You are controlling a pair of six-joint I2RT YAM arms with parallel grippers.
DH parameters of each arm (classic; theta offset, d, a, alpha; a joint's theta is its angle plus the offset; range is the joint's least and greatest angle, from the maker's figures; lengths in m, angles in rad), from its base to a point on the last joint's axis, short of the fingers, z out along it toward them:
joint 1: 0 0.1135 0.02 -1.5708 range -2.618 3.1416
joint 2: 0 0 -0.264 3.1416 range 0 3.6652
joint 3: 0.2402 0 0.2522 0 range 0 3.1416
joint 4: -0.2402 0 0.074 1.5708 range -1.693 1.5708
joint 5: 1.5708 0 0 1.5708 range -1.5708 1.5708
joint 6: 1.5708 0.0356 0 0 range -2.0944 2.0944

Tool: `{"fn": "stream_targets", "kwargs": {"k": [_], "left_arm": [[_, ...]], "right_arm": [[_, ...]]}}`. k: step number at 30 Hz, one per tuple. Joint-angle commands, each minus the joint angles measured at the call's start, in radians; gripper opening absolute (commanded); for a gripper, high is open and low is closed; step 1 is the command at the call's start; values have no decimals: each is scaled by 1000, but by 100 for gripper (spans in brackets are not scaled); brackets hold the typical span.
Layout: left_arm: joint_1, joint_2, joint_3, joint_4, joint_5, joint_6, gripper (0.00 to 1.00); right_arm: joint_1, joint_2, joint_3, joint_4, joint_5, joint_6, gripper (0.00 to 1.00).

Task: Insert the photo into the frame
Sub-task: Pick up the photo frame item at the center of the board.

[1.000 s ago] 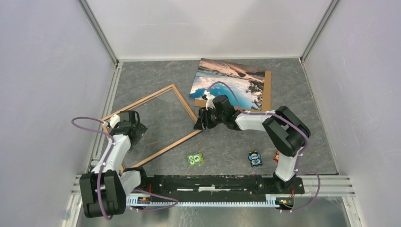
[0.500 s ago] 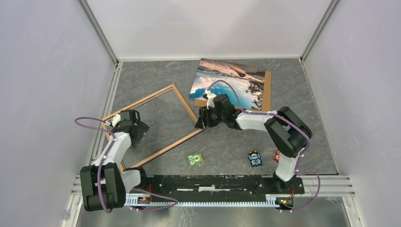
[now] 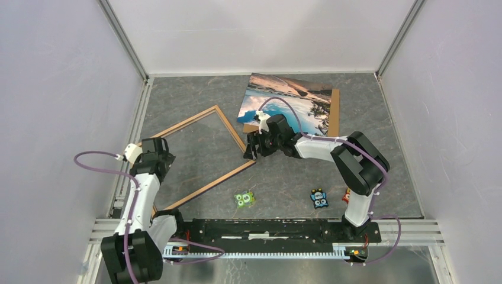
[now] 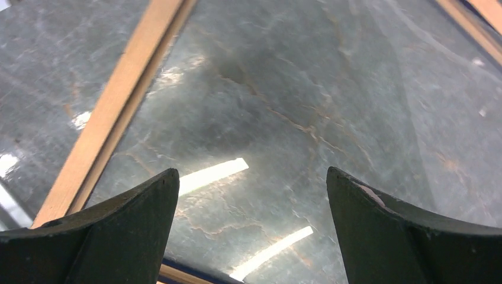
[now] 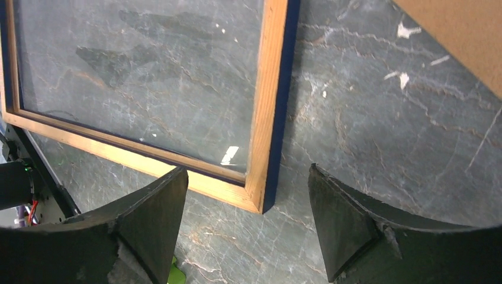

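The frame (image 3: 228,127) lies flat and skewed on the table, light wood side up, its glass showing the mat. The photo (image 3: 284,103) lies picture up at the back, on a brown backing board (image 3: 334,118). My left gripper (image 3: 158,158) is open and empty over the frame's left part; its wrist view shows a wood rail (image 4: 112,112) and glass. My right gripper (image 3: 253,151) is open and empty just above the frame's right corner (image 5: 260,201), which lies between the open jaws in the wrist view.
A green clip (image 3: 244,199), a blue clip (image 3: 319,199) and a red one (image 3: 346,195) lie near the front. The board's corner shows in the right wrist view (image 5: 467,35). Walls close in on three sides.
My left arm has risen and moved slightly to the left over the frame's left end. My right gripper has edged slightly toward the back at the frame's right corner. The frame has not visibly moved.
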Motion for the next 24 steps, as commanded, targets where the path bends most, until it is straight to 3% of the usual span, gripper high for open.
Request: {"fn": "stream_targets", "kwargs": {"k": [1,6,15,24], "left_arm": [[83,30,-5,-63,-41,-101,100],[147,58,-33,-16,-58,-89,100],[229,98,-89,26,31,-122,100],[243,125,-109,47,79,-138,100]], "right_arm": [[-6,28,74,-20,-30,-37,83],[-10,47,80,-33,-39,-41,86],[-15,66,89,-25,-62,-31,98],[-15,88,99,1,-109,-3,98]]}}
